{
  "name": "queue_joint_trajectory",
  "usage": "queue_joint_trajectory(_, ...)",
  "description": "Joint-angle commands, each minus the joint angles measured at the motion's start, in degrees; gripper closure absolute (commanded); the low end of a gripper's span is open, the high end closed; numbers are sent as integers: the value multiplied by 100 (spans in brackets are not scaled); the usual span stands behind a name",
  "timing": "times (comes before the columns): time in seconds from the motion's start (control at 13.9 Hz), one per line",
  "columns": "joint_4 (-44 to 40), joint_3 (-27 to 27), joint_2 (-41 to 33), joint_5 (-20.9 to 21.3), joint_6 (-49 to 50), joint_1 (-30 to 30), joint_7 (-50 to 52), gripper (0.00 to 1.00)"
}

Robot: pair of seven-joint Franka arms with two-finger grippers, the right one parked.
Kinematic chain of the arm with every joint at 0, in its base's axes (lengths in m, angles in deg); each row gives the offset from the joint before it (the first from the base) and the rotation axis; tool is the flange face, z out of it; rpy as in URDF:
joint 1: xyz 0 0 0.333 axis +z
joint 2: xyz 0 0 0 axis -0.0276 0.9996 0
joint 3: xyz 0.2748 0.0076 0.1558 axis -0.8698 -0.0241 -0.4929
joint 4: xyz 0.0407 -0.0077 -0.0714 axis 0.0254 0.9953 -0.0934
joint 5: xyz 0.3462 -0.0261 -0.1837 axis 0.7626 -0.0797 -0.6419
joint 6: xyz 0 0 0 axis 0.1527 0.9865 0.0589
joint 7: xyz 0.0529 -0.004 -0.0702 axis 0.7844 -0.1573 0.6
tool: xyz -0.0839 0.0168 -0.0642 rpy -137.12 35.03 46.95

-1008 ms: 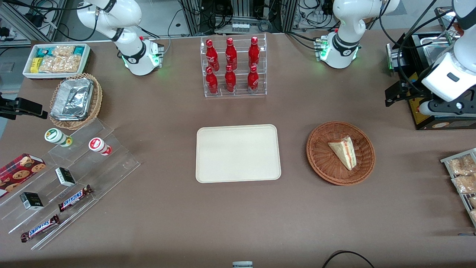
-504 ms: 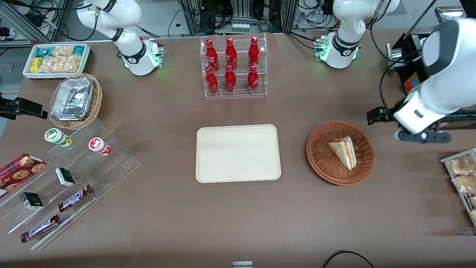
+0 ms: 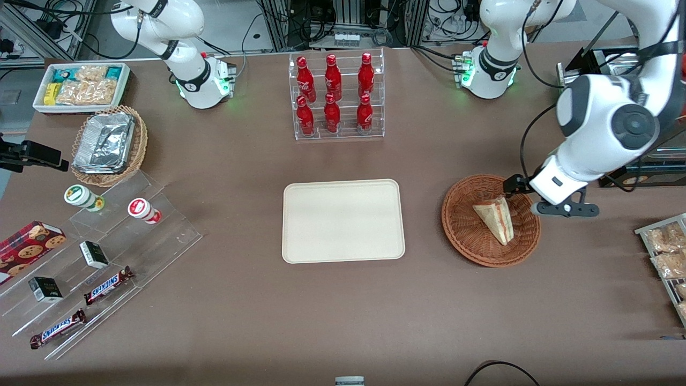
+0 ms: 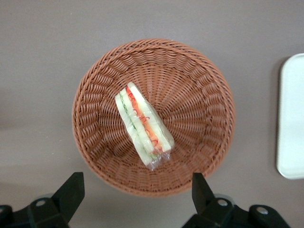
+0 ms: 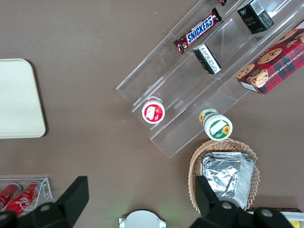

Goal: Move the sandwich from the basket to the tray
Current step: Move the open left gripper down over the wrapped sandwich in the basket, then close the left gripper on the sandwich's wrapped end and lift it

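Note:
The sandwich [image 3: 496, 219] [image 4: 142, 124], a clear-wrapped wedge with red, orange and green filling, lies in the round reddish-brown basket [image 3: 461, 225] [image 4: 199, 85]. The cream tray [image 3: 343, 221] [image 4: 292, 123] sits bare beside the basket, toward the parked arm's end. My left gripper [image 3: 553, 202] [image 4: 135, 194] hovers well above the basket's rim, on the side toward the working arm's end of the table. Its black fingers [image 4: 70, 191] stand wide apart, open, with nothing between them and clear of the sandwich.
A clear rack of red bottles [image 3: 336, 96] stands farther from the front camera than the tray. A black box [image 3: 638, 174] and a rack of snack packets [image 3: 667, 254] sit at the working arm's end. Acrylic steps with snacks [image 3: 102, 257] and a foil-tray basket [image 3: 110, 145] occupy the parked arm's end.
My left arm has swung in from the working arm's end of the table to above the basket's rim. The sandwich, basket and tray have not moved.

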Motion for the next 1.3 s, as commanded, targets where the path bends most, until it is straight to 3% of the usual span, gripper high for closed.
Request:
queue_joint_trajectory(0.0, 730, -6, -397, 30, -595, -41, 482, 0)
queue_joint_trajectory(0.72, 1109, -6, -37, 21, -1808, -41, 4382, 0)
queue_joint_trajectory(1.22, 1074, -6, 490, 30, -1994, -173, 4544, 0)
